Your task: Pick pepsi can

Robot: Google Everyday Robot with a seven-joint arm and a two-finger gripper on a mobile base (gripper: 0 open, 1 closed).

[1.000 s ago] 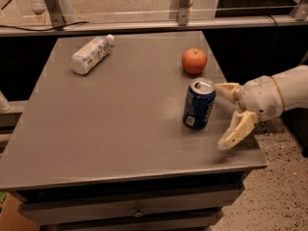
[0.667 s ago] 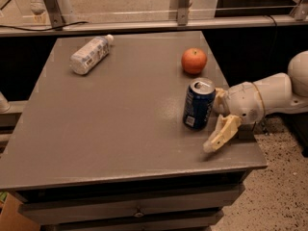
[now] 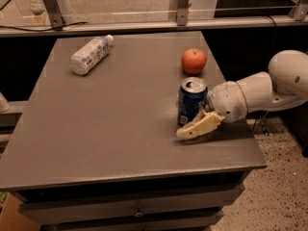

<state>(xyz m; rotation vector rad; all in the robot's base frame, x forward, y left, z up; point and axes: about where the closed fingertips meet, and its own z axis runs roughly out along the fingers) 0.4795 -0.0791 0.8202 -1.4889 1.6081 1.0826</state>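
Observation:
The pepsi can (image 3: 191, 97), dark blue with a silver top, stands upright on the grey table (image 3: 120, 129) near its right edge, just in front of the red apple (image 3: 193, 60). My gripper (image 3: 189, 118) reaches in from the right on a white arm (image 3: 260, 91). It is open with the can between its jaws. The near cream finger (image 3: 199, 125) lies along the can's front side, low by its base. The far finger is hidden behind the can.
A clear plastic bottle (image 3: 89, 55) with a white cap lies on its side at the table's back left. A metal rail (image 3: 144, 27) runs behind the table. The table's right edge is close under my arm, with speckled floor (image 3: 284, 177) beyond.
My gripper has moved left from beside the can until its jaws straddle it. The can has shifted slightly left; the apple and bottle have not moved.

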